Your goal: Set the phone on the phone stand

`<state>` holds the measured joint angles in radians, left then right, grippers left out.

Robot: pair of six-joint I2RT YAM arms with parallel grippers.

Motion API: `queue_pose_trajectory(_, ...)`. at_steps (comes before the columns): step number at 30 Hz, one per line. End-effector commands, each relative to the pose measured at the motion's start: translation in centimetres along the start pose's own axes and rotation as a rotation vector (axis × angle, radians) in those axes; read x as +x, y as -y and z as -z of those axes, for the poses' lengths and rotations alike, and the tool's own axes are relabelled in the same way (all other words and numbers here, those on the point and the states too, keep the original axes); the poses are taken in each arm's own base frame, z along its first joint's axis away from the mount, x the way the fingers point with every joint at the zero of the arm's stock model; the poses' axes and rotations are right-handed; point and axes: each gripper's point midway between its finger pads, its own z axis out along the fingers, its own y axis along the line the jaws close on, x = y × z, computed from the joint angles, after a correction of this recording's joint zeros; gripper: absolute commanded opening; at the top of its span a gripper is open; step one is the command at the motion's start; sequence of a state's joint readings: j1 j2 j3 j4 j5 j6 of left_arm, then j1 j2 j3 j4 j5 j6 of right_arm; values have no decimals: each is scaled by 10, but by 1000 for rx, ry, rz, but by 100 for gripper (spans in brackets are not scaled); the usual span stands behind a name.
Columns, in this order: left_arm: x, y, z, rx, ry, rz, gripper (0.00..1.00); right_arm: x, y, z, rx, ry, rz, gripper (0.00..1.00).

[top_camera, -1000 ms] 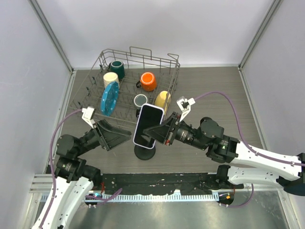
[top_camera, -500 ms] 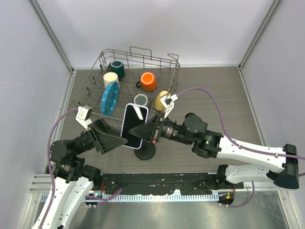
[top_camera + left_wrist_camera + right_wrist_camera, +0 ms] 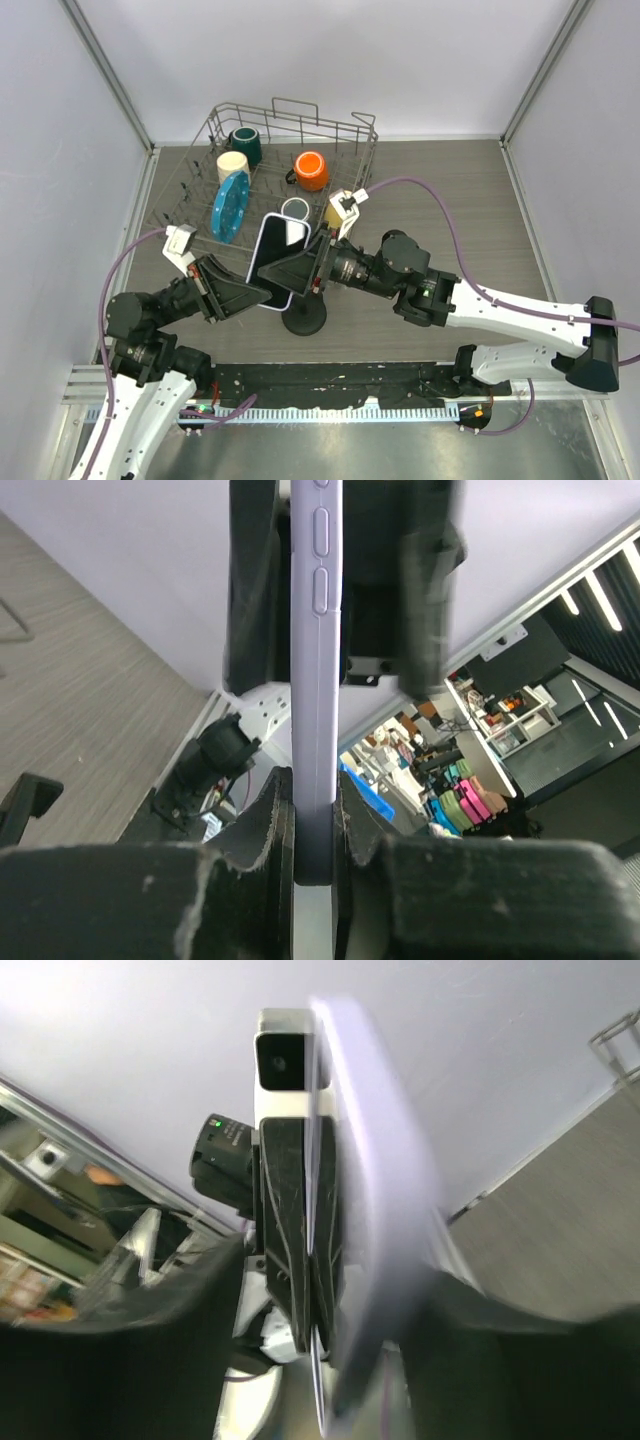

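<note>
Nothing to read anywhere. No words, numbers or signs on the phone (image 3: 278, 258), not on its black screen and not on its pale edge. Too small and blurry to read among the far-off coloured things (image 3: 465, 802) at 4 o'clock in the left wrist view.

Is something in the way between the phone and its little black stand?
Only the right gripper: it straddles the black-screened, lilac-rimmed phone, seemingly over the small black round-based phone stand in the top view. The left gripper pinches the phone's lower end.
</note>
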<state>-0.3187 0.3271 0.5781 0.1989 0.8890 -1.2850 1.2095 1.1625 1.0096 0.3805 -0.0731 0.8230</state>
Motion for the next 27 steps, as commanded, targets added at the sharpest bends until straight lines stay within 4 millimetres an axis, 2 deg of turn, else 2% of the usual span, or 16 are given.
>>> queue_pose_trajectory(1,3,3,2,-18,-36,-63,0,-31,-23,-3,11,21,80,73)
queue_pose_trajectory(4,7,5,3,-7,-50,-70,0,-41,-8,2,104,-1,125,77)
queue_pose_trajectory(6,8,7,4,1,-56,-76,0,-47,-9,7,78,-26,137,77)
queue_pose_trajectory(9,8,13,4,20,-64,-91,0,-42,-10,13,50,-89,165,76)
queue_pose_trajectory(10,9,14,4,24,-69,-95,0,-36,-2,15,77,-126,164,76)
queue_pose_trajectory(13,12,20,5,51,-97,-112,0,-33,1,19,85,-167,191,74)
queue_pose_trajectory(22,19,28,8,79,-144,-152,0,-33,-19,31,-9,-195,218,65)
queue_pose_trajectory(27,21,27,8,81,-156,-159,0,-28,-20,30,-25,-234,204,56)
